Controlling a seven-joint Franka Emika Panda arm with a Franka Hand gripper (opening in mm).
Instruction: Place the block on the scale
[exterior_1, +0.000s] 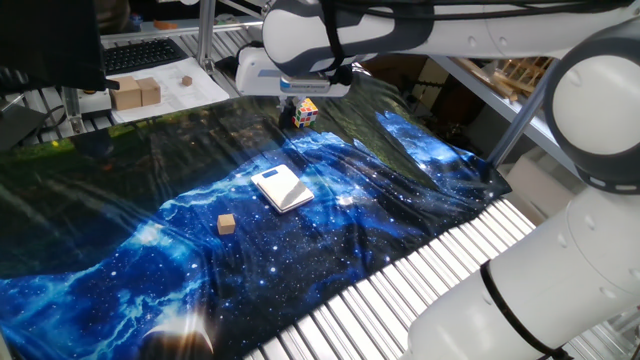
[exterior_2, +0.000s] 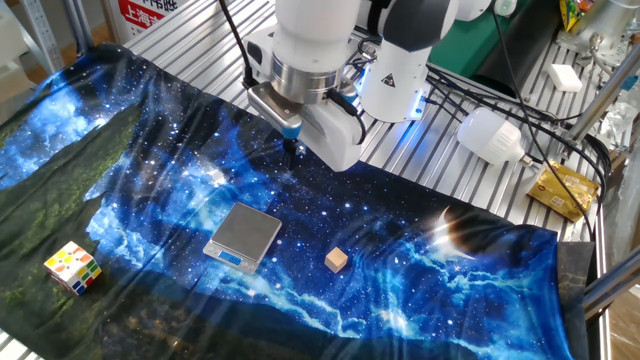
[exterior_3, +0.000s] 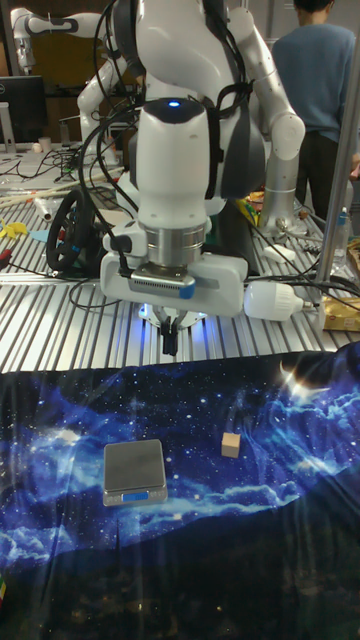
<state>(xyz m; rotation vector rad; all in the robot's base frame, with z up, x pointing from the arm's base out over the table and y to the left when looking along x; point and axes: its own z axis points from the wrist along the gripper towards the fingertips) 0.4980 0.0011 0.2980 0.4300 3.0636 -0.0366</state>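
Hand (exterior_3: 171, 343) aloft, fingers apparently pressed together, empty; block (exterior_2: 336, 260) on cloth, apart from scale (exterior_2: 243, 238).

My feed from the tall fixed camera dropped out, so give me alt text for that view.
The robot's hand hangs above the far edge of a starry blue cloth, fingers close together, holding nothing. On the cloth below lie the scale and, to its right and apart from it, the small tan block.
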